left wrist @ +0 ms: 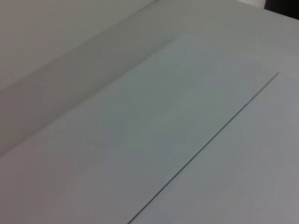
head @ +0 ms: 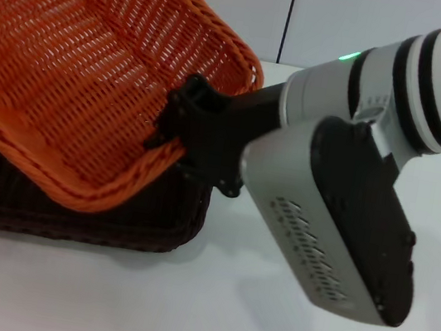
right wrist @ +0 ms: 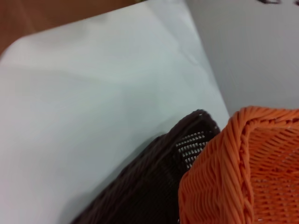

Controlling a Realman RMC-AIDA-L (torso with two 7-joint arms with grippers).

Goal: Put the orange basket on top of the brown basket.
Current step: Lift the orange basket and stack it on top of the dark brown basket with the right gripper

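Note:
The orange basket [head: 76, 67] hangs tilted above the brown basket [head: 69, 221], its open side facing me and its near edge low over the brown one's rim. My right gripper [head: 179, 121] is shut on the orange basket's right rim, reaching in from the right. The right wrist view shows the orange basket's corner [right wrist: 252, 177] pressed close beside the brown basket's corner [right wrist: 149, 186]; whether they touch is unclear. The brown basket stands on the white table [head: 263, 323] at the left. My left gripper appears in no view.
The bulky white and black right forearm [head: 347, 211] fills the right-hand middle of the head view. The left wrist view holds mostly bare white wall [left wrist: 163, 116] with a thin seam [left wrist: 210, 140]. A wall stands behind the table.

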